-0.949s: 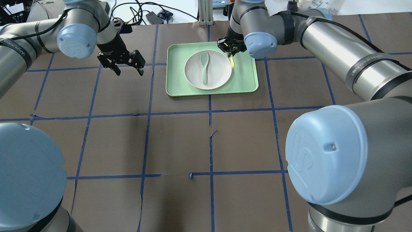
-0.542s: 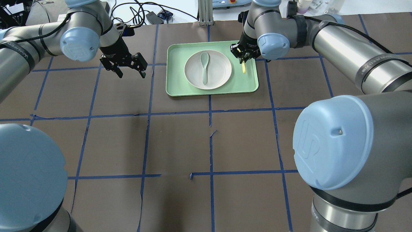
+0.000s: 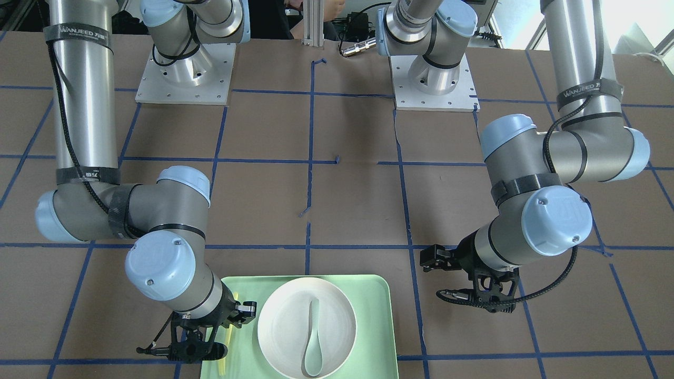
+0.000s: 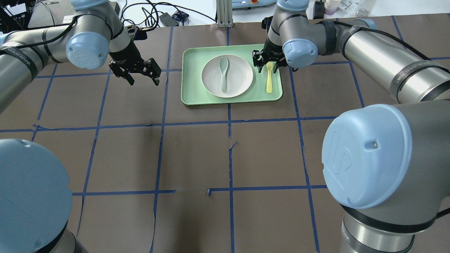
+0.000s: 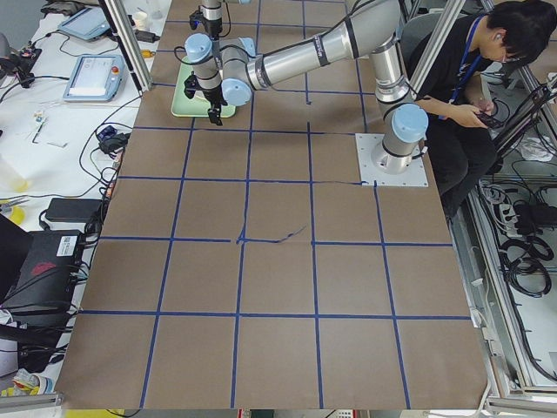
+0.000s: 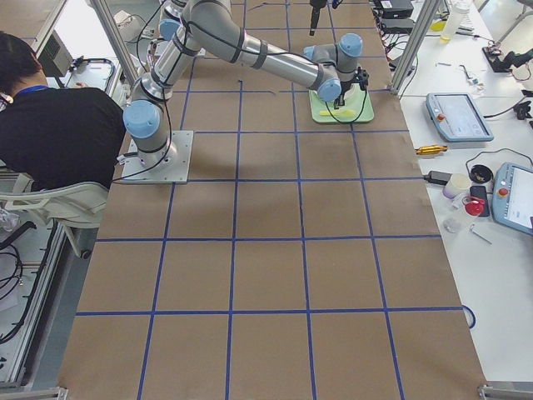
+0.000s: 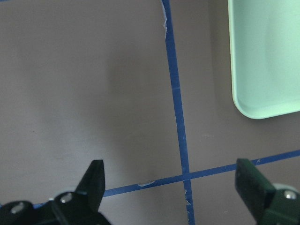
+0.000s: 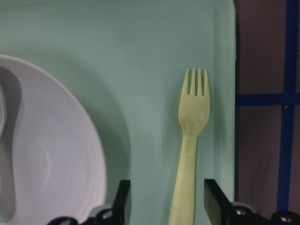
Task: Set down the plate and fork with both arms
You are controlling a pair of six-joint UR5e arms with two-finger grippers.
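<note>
plate (image 4: 242,75) sat in the middle of a mint-green tray (image 4: 191,98), flat on the tray floor. a grey-green spoon (image 4: 223,75) lay along the plate's centre, bowl end toward the far side.

fork (image 4: 269,80) lay flat on the tray just to the right of the plate, in the strip between the plate's rim and the tray's right rim, touching neither. it ran parallel to the spoon; in the right wrist view its tines pointed away from the robot.

right hand (image 8: 168,206) was over the fork's line, released: jaws spread, one on each side of the handle, with a gap showing on both sides. nothing held. it was a little above the tray.

left hand (image 4: 144,81) hung off the tray's left side, apart from it, over bare brown tabletop (image 4: 197,158). jaws wide, nothing between them. the left wrist view showed the tray's corner at upper right and blue tape lines (image 7: 176,93) crossing under the hand.

tray sat at the tabletop's far side, centred between the two arms.
</note>
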